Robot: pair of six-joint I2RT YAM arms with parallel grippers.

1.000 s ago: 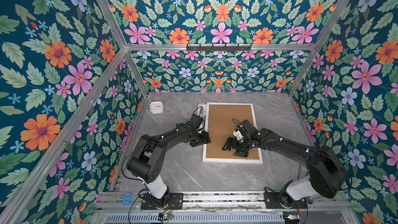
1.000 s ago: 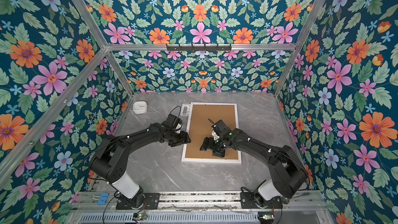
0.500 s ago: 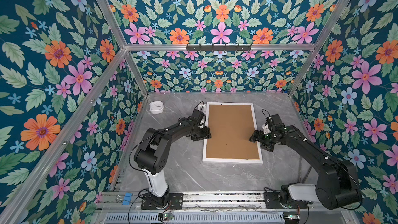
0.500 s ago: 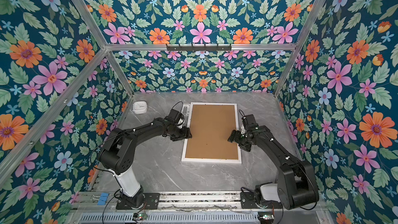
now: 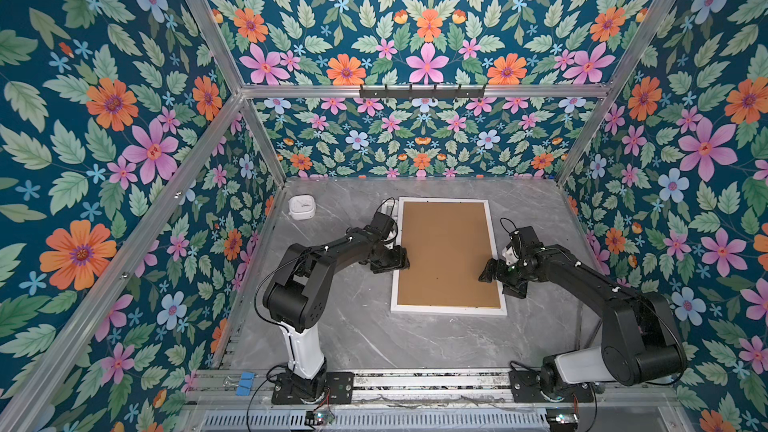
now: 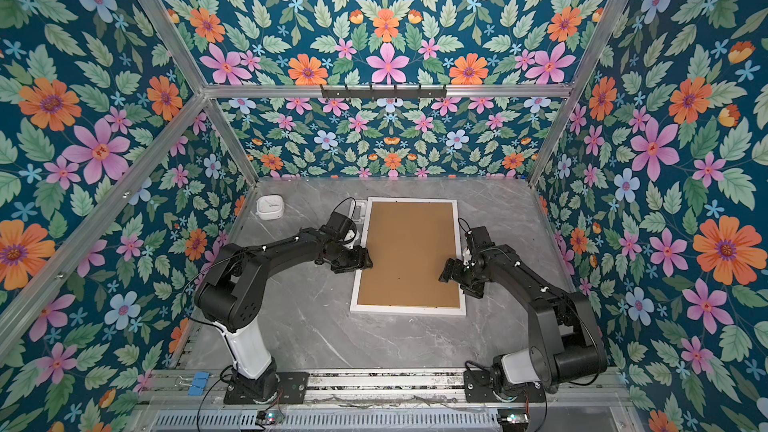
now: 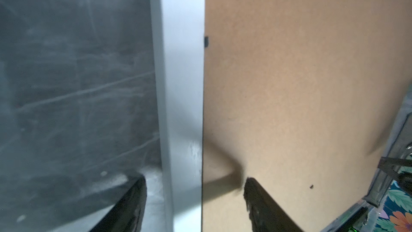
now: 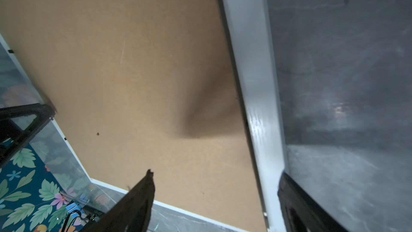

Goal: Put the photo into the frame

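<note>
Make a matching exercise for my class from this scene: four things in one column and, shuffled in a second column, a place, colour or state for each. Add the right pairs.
Column A
1. frame
2. board
3. small white box
4. left hand

Column B
a. brown, lying inside the white rim
b. in the far left corner of the table
c. open, astride the frame's left edge
d. white, lying flat in the middle of the table

Pairs: 1-d, 2-a, 3-b, 4-c

The backing board (image 5: 446, 255) is covering the inside of the frame (image 5: 449, 310), hiding whatever is lying beneath it
</note>
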